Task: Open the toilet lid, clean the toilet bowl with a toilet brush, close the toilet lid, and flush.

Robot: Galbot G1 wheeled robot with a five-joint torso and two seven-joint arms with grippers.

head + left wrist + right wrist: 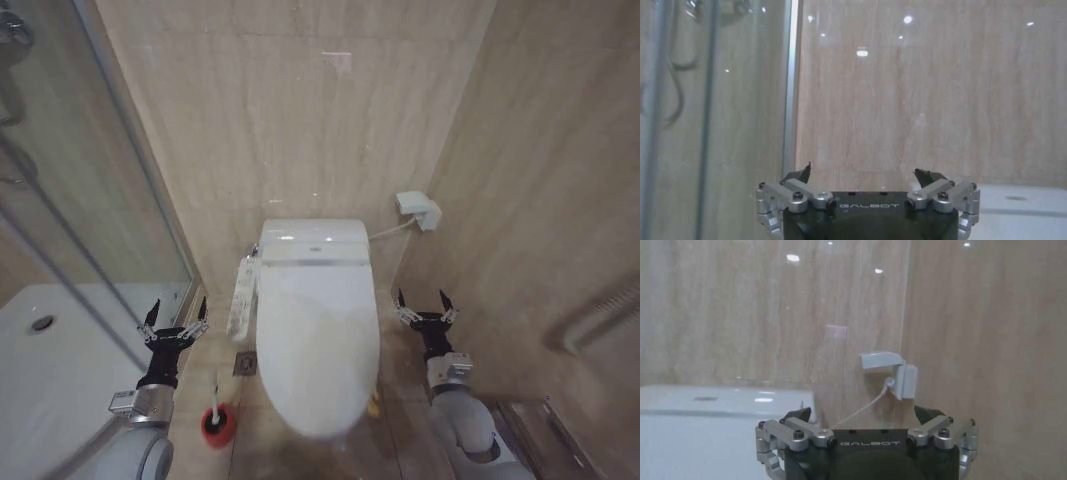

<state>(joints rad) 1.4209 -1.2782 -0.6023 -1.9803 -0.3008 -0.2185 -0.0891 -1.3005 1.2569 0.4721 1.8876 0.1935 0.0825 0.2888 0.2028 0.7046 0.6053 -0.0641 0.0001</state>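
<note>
Head view: the toilet lid [318, 335] lies down flat, closed over the toilet bowl [372, 385], at the centre of the frame, with the tank section behind it at 12 o'clock against the beige tiled wall [300, 110]. A long white side control panel [243, 292] runs along the toilet's edge at 9 o'clock of the lid. The toilet brush [217, 412] stands in its red holder cup on the floor at about 8 o'clock from the lid, its thin white handle upright.

Left end effector [175, 316] hangs in the air at 9 o'clock of the toilet, above the brush and in front of the glass shower door [90, 230]; fingers spread apart, holding nothing. Right end effector [424, 305] hangs at 3 o'clock of the toilet, near the side wall; fingers likewise spread and empty. Neither touches the toilet or the brush.

Left wrist view: left end effector [867, 176] with fingertips apart, facing the wall; adds the shower door frame and hose behind the glass, and a corner of the white tank top beyond the end effector.

Right wrist view: right end effector [863, 415] with fingertips apart; adds a close look at the white wall socket box [897, 372] with its flip cover raised and a cord running down from it, plus the flat tank top with a glint on it.
</note>
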